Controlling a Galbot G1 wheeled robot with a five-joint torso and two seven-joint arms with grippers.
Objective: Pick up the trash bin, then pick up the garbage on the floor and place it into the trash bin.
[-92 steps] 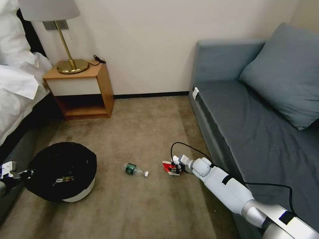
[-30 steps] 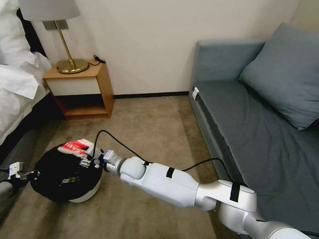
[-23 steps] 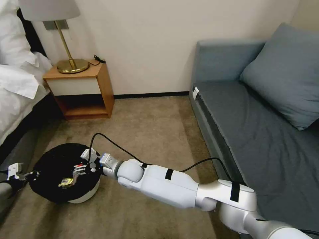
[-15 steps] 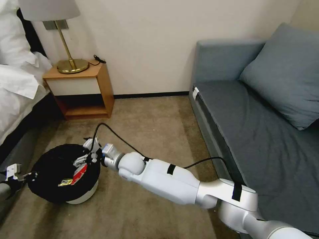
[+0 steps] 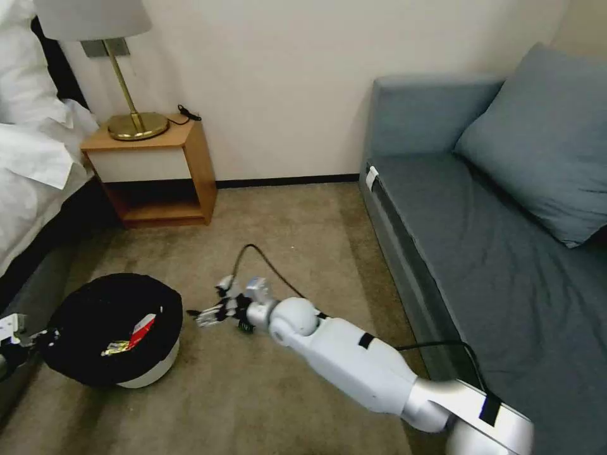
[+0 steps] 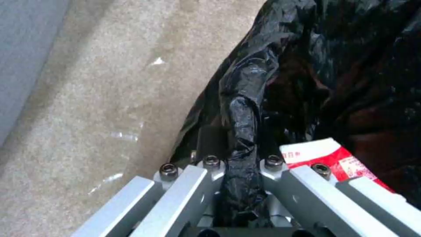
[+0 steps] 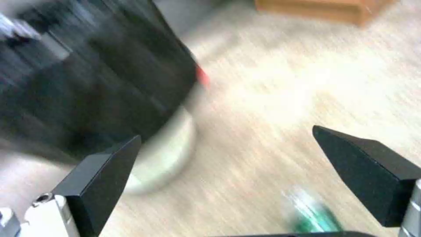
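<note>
My right claw (image 5: 212, 314) hangs low over the carpet (image 5: 284, 240), just beside the bin (image 5: 110, 328) on the side facing the sofa (image 5: 480, 253), its black fingers (image 7: 101, 177) spread wide apart with nothing between them. From the right wrist, the bin is close by, all blur, and a bottle (image 7: 313, 214) with a green label lies on the carpet near the fingers, away from the bin.

My left claw (image 6: 239, 184) is at the bin's rim on the bed side, clamped on a fold of the black bag (image 6: 245, 131) pulled over the edge. In the head view it sits at the picture's left edge (image 5: 16, 341), touching the bin.

The bin stands on the carpet, white base showing under the bag. Inside it lies the red-and-white packet (image 5: 142, 328), tilted against the wall, and a gold wrapper (image 5: 114, 347) just beside it, nearer my left claw. From the left wrist the packet (image 6: 337, 161) lies right by the clamped fold
</note>
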